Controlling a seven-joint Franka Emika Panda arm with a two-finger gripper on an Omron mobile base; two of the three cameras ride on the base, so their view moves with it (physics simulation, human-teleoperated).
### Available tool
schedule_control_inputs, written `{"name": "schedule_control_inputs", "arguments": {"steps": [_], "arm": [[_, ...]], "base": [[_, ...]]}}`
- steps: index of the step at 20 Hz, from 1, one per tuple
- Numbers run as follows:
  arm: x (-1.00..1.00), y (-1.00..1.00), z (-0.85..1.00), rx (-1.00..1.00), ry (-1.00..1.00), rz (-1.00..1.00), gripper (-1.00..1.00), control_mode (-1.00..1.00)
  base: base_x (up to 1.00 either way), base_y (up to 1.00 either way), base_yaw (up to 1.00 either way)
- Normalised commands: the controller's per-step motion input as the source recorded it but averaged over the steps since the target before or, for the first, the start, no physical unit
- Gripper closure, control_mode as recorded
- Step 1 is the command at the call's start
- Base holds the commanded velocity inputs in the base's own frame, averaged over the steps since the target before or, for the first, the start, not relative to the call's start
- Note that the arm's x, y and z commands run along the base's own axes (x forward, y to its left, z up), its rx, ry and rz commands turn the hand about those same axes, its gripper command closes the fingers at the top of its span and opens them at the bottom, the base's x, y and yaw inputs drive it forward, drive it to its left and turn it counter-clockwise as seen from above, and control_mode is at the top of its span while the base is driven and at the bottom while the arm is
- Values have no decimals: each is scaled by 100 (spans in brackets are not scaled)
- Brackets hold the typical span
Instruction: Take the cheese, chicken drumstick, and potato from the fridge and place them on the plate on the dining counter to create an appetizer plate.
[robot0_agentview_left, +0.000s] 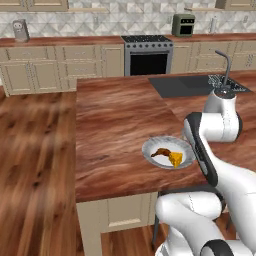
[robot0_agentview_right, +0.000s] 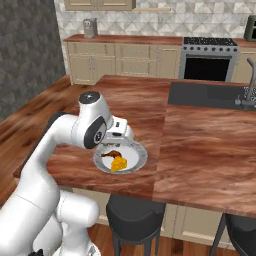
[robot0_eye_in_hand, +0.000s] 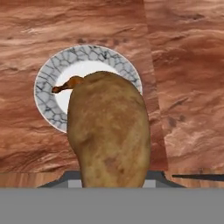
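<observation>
With the gripper (robot0_agentview_right: 121, 134) partly closed on the potato (robot0_eye_in_hand: 108, 131) above the plate (robot0_eye_in_hand: 46, 78), centre frame, lower it onto bare plate at upper right, clear of drumstick (robot0_agentview_left: 161, 153) and cheese (robot0_agentview_left: 175, 159), then release.

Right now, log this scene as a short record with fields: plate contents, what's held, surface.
surface: glossy reddish-brown wood-grain dining counter
dish: round pale marbled-rim plate, near the counter's front edge
on plate: yellow-orange cheese wedge; dark reddish-brown chicken drumstick
held: tan-brown oval potato, above the plate
fingers: shut on the potato
</observation>
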Motion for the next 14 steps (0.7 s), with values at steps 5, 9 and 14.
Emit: {"name": "schedule_control_inputs", "arguments": {"steps": [5,9,14], "arm": [[100,-19,-43,10,5,10,100,-100],[96,-24,-71,8,6,9,100,-100],[76,-9,-75,5,6,5,100,-100]], "base": [[0,0,0],[0,0,0],[0,0,0]]}}
